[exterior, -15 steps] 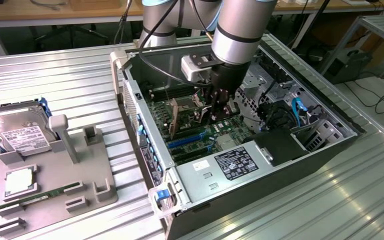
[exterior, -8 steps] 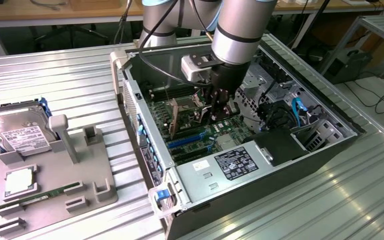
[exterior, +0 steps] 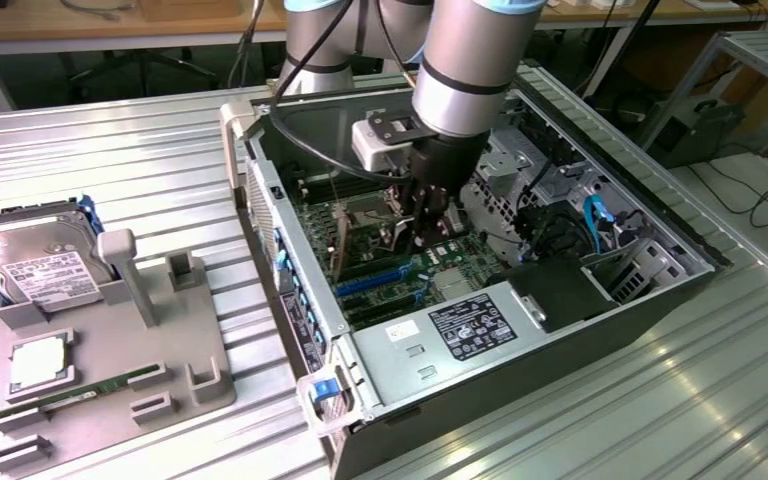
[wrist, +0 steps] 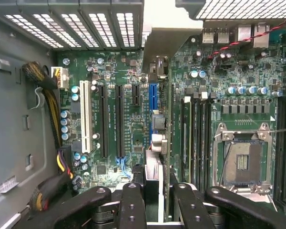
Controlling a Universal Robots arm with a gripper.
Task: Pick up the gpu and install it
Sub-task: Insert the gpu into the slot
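Wrist view: gripper (wrist: 158,202) fingers (wrist: 133,205) clamped on the gpu (wrist: 157,119), card edge-on, upright over the motherboard (wrist: 109,119), blue slot at its 11 o'clock. Exterior view: gripper (exterior: 418,235) inside the computer case (exterior: 598,320), hard drive (exterior: 44,270) at 9 o'clock.

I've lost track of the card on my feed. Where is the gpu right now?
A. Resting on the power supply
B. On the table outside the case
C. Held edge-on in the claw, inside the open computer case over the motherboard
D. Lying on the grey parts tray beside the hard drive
C: the gpu stands edge-on between the claw fingers, above the motherboard slots inside the computer case.
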